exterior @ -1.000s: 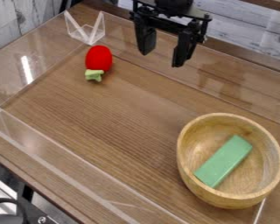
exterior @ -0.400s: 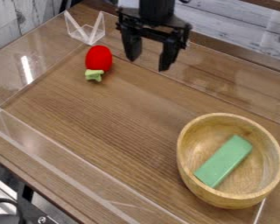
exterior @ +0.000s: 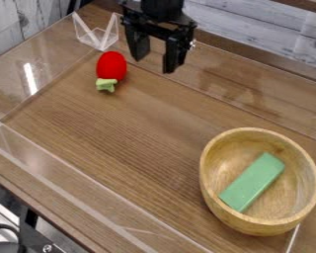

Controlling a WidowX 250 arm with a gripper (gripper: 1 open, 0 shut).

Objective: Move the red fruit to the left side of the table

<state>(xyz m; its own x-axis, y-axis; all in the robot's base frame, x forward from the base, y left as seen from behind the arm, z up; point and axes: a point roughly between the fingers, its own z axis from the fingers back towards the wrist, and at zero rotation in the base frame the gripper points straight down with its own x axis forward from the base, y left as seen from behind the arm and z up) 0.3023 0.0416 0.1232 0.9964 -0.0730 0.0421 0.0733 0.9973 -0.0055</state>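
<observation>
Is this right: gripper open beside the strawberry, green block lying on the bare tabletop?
Not quite: the green block lies inside the wooden bowl, per the camera view. The gripper is open beside the strawberry, as you said.

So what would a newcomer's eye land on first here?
Probably the big round wooden bowl at the lower right, with a flat green block inside. Next, the small bright red strawberry at upper left, just beside the open black claw.
</observation>
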